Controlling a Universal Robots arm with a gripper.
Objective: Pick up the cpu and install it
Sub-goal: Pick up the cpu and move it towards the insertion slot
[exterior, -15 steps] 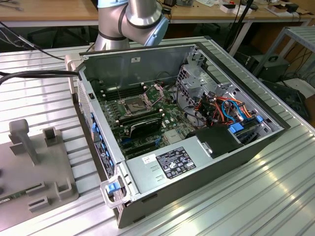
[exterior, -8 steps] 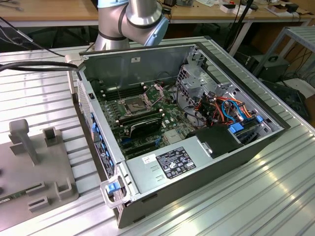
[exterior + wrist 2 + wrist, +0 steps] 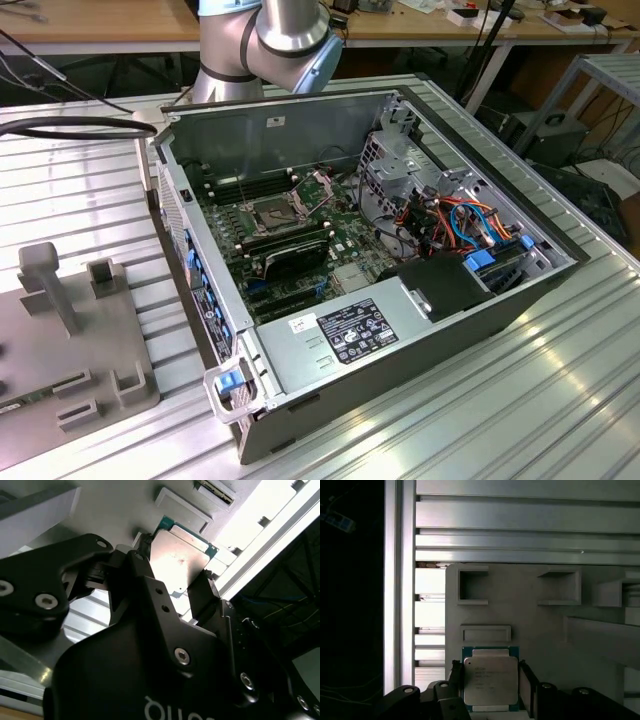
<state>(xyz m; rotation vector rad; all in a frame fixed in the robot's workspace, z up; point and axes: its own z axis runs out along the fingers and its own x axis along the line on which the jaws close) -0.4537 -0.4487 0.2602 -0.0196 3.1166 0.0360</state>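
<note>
One cpu, metal top facing the first wrist camera, sits over the grey fixture plate, just beside a low rectangular block. The gripper pinches it, with the fingers pressed on two opposite edges; both wrist views show this. My read is that this is the pick-up step. Doing it well means gripping by the edges only, keeping the chip level and square between the pads, squeezing gently, and not scraping the block. The plate lies on a ribbed aluminium table. In the exterior view an open computer case stands on that table, its motherboard socket exposed, the arm is behind it, and wooden benches are at the back.
</note>
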